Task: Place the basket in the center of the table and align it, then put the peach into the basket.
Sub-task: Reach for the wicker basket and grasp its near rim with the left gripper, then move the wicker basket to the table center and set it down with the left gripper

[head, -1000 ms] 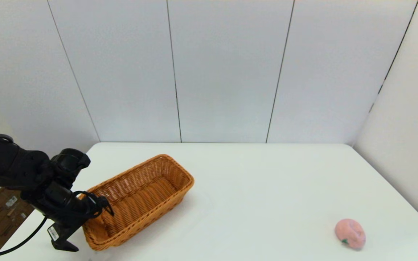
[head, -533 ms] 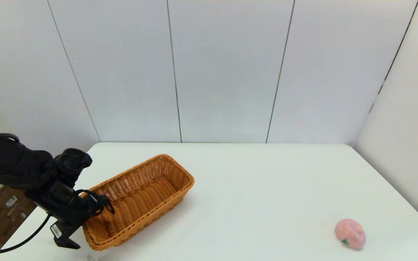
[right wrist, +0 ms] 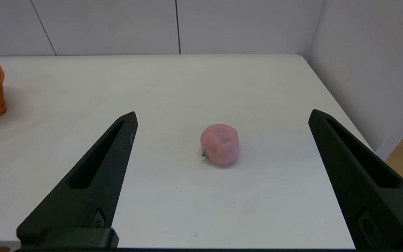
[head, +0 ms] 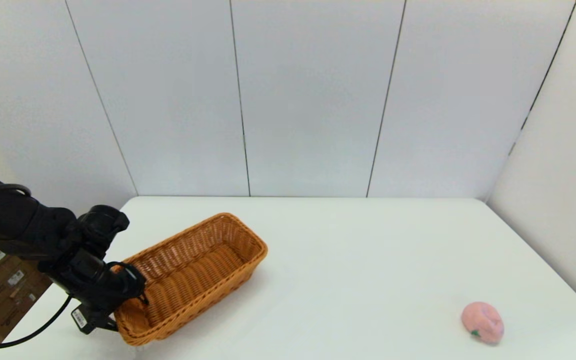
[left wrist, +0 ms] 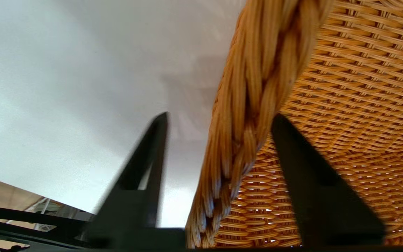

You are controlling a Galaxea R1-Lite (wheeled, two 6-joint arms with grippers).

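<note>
The left gripper [left wrist: 219,120] has been sinking over the wicker basket's [head: 195,272] near-left rim, jaws apart astride the braid. The basket is sitting unmoved at the tabletop's [head: 348,260] left; the peach [head: 483,322] is lying near-right, before the right gripper [right wrist: 222,117], jaws wide apart.

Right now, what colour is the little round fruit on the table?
Pink, with a tiny green stem spot. The peach shows best in the right wrist view.
</note>
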